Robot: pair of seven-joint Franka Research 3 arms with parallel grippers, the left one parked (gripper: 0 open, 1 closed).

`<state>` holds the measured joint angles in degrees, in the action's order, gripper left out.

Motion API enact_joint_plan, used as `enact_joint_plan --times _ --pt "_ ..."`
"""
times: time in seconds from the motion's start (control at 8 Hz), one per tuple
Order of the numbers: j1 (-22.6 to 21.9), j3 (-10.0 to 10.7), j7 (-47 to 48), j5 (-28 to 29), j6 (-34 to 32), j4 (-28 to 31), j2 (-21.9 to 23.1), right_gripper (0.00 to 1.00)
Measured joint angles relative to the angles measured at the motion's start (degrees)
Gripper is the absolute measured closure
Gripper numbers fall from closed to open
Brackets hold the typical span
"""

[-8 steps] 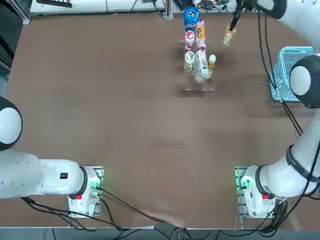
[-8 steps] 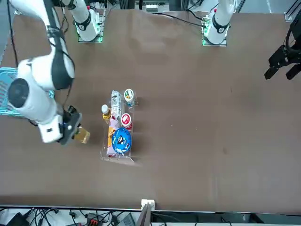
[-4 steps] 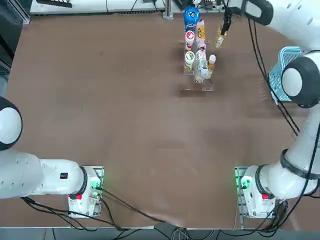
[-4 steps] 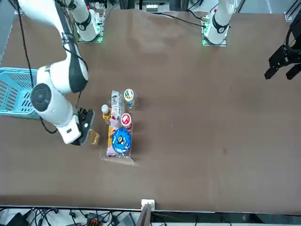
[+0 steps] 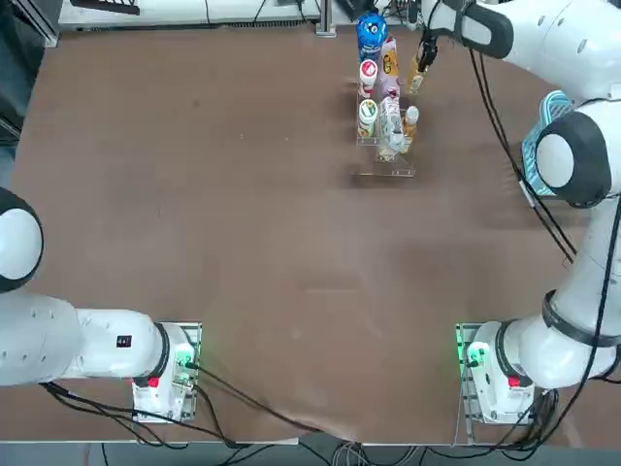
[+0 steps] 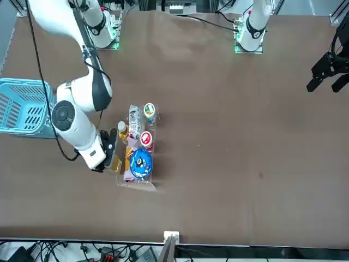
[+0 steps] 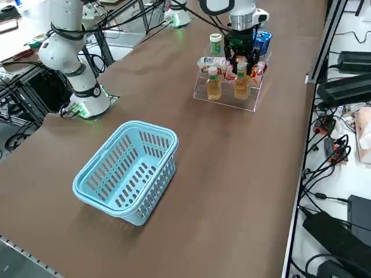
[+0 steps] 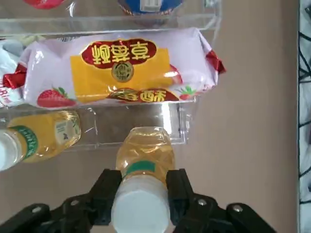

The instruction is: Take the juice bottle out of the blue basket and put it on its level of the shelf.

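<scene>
My right gripper (image 8: 142,191) is shut on the neck of the juice bottle (image 8: 144,158), a slim clear bottle of amber liquid with a white cap. It holds the bottle upright at the lowest step of the clear shelf (image 7: 225,99), at the end farther from the robot. The right side view shows this juice bottle (image 7: 241,86) beside a matching one (image 7: 214,84) standing on the same step. From overhead, the gripper (image 5: 424,53) and bottle (image 5: 417,76) are at the shelf's (image 5: 386,146) right edge. The blue basket (image 7: 127,171) sits apart, with nothing showing inside.
The shelf's upper steps hold a pink snack pack (image 8: 116,68), a red-capped bottle (image 6: 146,140), a green-capped bottle (image 6: 149,112) and a blue round pack (image 6: 141,162). The basket (image 6: 22,106) stands near the table's right edge. Cables and boxes (image 7: 342,87) lie beyond the far edge.
The right arm has carried the juice bottle left from the open table toward the shelf, and it now reaches the shelf's lowest step. The gripper stayed shut throughout.
</scene>
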<state>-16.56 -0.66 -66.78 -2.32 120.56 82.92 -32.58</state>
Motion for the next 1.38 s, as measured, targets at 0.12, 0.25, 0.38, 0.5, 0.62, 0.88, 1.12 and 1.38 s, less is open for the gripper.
enact_joint_plan --times 0.12,0.25,0.38,0.5,0.62,0.88,1.12,1.38 --pt "-0.24 0.00 -1.44 0.00 0.12 0.00 -0.43 0.45" --pt "-0.45 0.01 -2.05 0.00 0.22 0.00 -0.78 0.45" --pt "-0.69 0.01 -2.32 -0.01 0.22 0.00 -1.03 0.45" --pt "-0.95 0.01 -2.48 -0.01 0.22 0.00 -1.13 0.45" --pt "-1.27 0.01 -2.53 -0.01 0.22 0.00 -1.15 0.45" --pt "-1.74 0.01 -2.53 -0.01 0.22 0.00 -1.36 0.45" --pt "-1.76 0.06 -2.56 -0.01 0.22 0.07 -1.89 0.45" --pt "-1.76 0.18 -2.58 -0.01 0.26 0.08 -2.62 0.45"
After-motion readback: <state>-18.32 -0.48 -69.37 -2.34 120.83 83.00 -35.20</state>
